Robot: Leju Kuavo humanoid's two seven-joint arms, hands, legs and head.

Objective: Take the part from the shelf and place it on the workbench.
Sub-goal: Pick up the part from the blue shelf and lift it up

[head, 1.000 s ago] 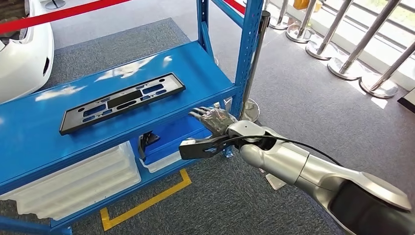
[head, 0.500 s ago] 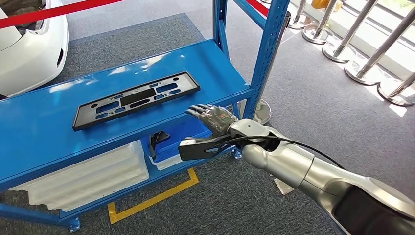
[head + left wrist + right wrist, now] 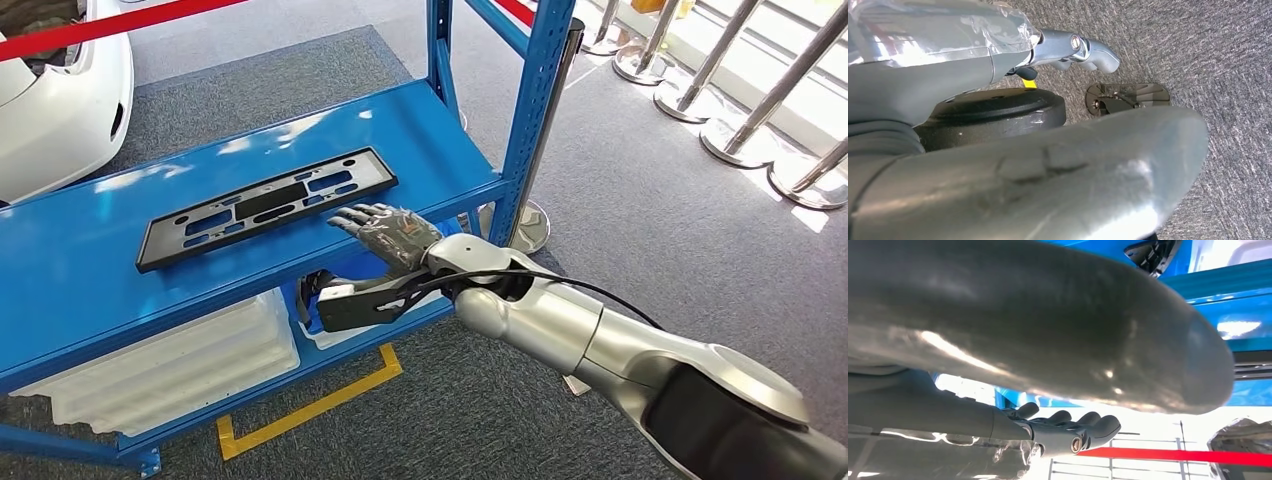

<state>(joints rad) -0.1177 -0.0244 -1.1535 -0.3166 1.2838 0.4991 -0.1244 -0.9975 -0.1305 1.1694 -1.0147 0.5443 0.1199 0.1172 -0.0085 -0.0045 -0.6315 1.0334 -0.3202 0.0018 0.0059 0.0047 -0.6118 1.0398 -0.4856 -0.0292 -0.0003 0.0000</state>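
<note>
The part (image 3: pixel 265 205) is a long black plastic plate with slots, lying flat on the blue shelf (image 3: pixel 80 270). My right hand (image 3: pixel 390 240) reaches in from the right with its fingers (image 3: pixel 360 215) spread over the shelf top, just short of the part's near right end. Its thumb (image 3: pixel 350 305) hangs below the shelf's front edge. It holds nothing. In the right wrist view the same fingers (image 3: pixel 1073 427) are extended under the thick thumb (image 3: pixel 1048 320). My left hand (image 3: pixel 998 55) hangs over grey carpet with nothing in it, its fingers (image 3: pixel 1088 50) loosely extended.
A blue upright post (image 3: pixel 535 110) stands just behind my right arm. White trays (image 3: pixel 170 370) and a small black piece (image 3: pixel 310 290) sit on the lower shelf. Chrome stanchions (image 3: pixel 740 140) line the far right, and a white car body (image 3: pixel 60 90) stands at the far left.
My right hand has moved left and forward, from beside the shelf's front corner to over the shelf top near the part. The view has shifted slightly.
</note>
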